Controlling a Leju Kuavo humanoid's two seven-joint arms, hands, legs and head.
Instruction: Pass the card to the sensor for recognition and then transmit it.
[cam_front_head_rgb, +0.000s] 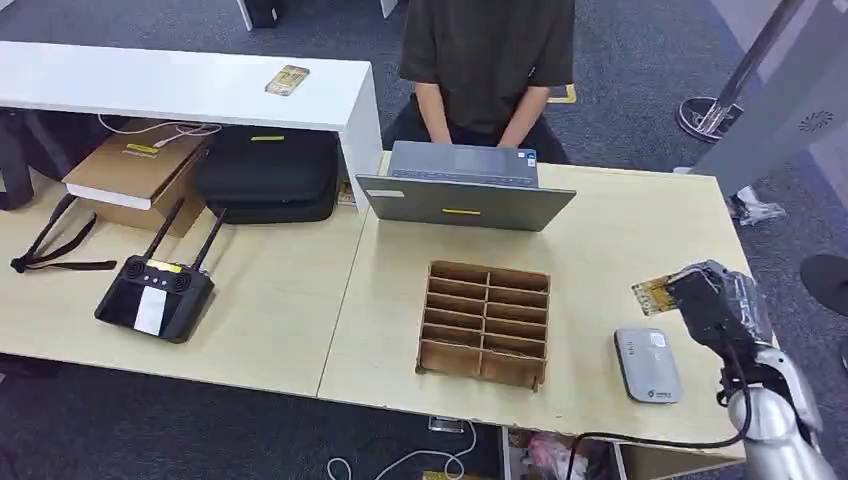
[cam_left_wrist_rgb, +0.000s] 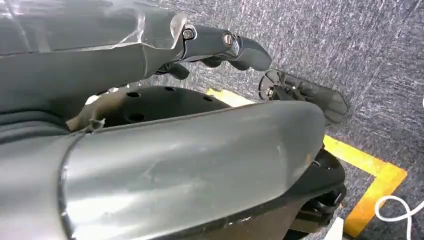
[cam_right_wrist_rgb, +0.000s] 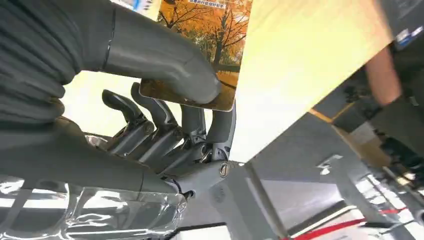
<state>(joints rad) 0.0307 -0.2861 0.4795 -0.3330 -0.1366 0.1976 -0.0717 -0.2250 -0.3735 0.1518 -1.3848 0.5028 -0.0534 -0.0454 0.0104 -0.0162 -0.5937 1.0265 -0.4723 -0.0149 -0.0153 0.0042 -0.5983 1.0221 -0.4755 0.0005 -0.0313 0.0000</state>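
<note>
My right hand (cam_front_head_rgb: 712, 300) hovers over the table's right end and pinches a card (cam_front_head_rgb: 655, 293) with an autumn-tree picture. In the right wrist view the thumb presses the card (cam_right_wrist_rgb: 215, 40) against the fingers (cam_right_wrist_rgb: 200, 125). The grey card sensor (cam_front_head_rgb: 646, 364) lies flat on the table just below and left of that hand, apart from the card. My left hand (cam_left_wrist_rgb: 220, 47) hangs over carpet beside my body, its dark fingers open with nothing in them.
A brown slotted cardboard organiser (cam_front_head_rgb: 486, 321) sits mid-table. Behind it a person (cam_front_head_rgb: 487, 60) sits at a grey laptop (cam_front_head_rgb: 465, 186). A black remote controller (cam_front_head_rgb: 155, 295), cardboard box (cam_front_head_rgb: 140, 170) and black case (cam_front_head_rgb: 268, 172) occupy the left. Another card (cam_front_head_rgb: 287, 79) lies on the white shelf.
</note>
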